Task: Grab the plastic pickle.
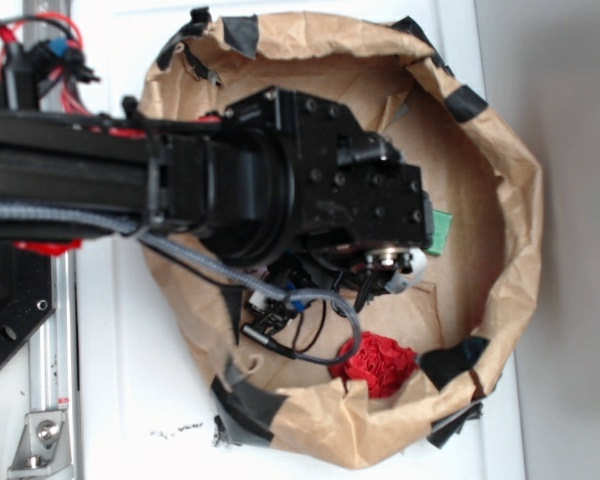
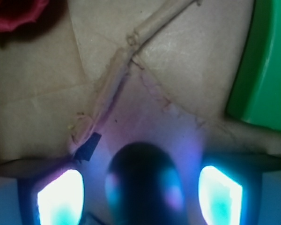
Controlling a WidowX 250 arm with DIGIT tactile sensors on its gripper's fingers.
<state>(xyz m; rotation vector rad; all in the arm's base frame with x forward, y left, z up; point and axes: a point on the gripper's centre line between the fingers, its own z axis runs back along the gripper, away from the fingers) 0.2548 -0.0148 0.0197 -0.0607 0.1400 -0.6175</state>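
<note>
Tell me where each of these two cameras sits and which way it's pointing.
Exterior: overhead, looking down on the brown paper nest; the black arm reaches in from the left, covering the end effector.
Wrist: on the arm, facing the paper floor close up; two glowing fingers flank the dark pickle.
Shared: the red crumpled object and green block.

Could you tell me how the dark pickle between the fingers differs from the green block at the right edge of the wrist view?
The plastic pickle is very dark and glossy with a rounded end; the green block is bright green and flat-faced. The pickle lies between the glowing fingers; the block lies off to the right, outside them. Both rest on the brown paper.
</note>
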